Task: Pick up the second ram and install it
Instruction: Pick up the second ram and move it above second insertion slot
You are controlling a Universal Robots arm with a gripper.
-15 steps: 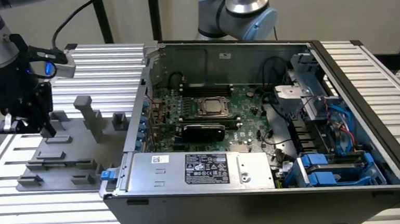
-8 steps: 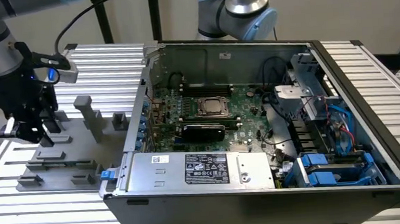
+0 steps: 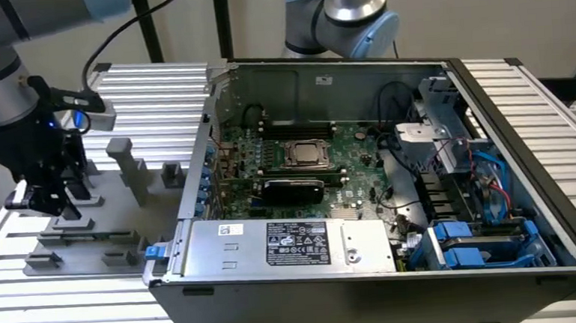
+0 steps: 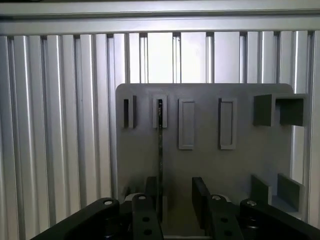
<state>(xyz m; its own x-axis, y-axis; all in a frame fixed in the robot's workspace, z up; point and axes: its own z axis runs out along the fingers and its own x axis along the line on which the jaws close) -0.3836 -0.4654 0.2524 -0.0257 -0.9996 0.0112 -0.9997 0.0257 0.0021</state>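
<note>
The gripper's [image 4: 175,194] jaws are spread, and the second ram [image 4: 160,150] stands on its edge below them, nearer to one finger [image 4: 150,192] than to the other. One end of the ram sits in a slotted block on the grey fixture plate [image 4: 240,165]. The plate lies on the ribbed aluminium table [image 4: 60,125], toward the table edge at the exterior view's left, beside the open computer case [image 3: 376,291] with its motherboard [image 3: 352,146]
</note>
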